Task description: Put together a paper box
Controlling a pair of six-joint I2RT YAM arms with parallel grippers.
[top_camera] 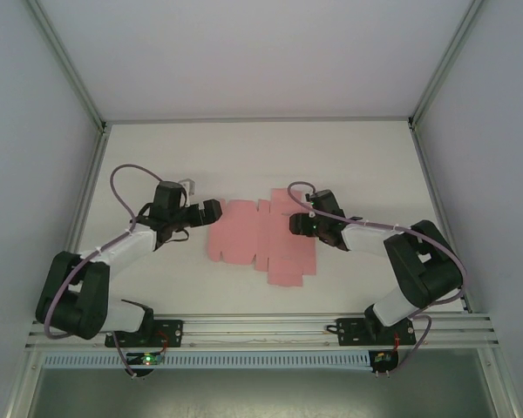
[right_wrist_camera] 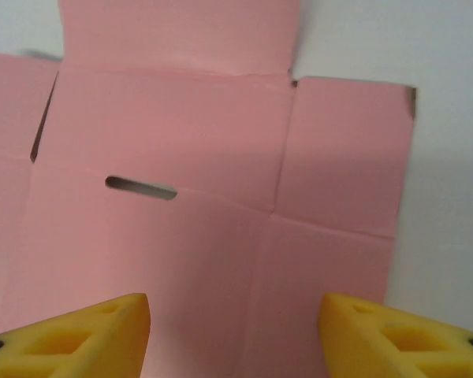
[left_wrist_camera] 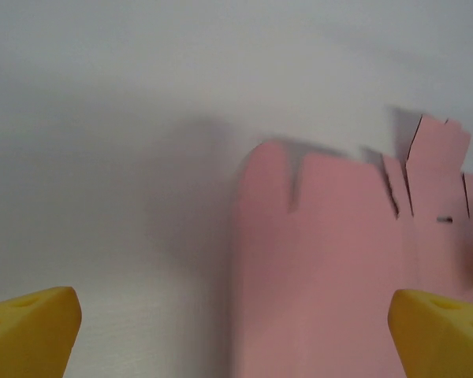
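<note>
The paper box (top_camera: 260,242) is a flat pink die-cut sheet lying unfolded in the middle of the white table. My left gripper (top_camera: 216,212) hovers at the sheet's left edge, open, with nothing between its yellow fingertips (left_wrist_camera: 27,324). In the left wrist view the gripper (left_wrist_camera: 236,335) straddles the edge of the paper box (left_wrist_camera: 331,260), half over bare table. My right gripper (top_camera: 295,223) sits low over the sheet's right part. In the right wrist view the gripper (right_wrist_camera: 235,335) is open, its yellow fingertips (right_wrist_camera: 394,337) apart over the creased panels of the paper box (right_wrist_camera: 181,134), beside a narrow slot (right_wrist_camera: 140,187).
White enclosure walls (top_camera: 35,131) stand at the left, back and right of the table (top_camera: 244,157). An aluminium rail (top_camera: 261,324) carrying both arm bases runs along the near edge. Bare tabletop lies behind and beside the sheet.
</note>
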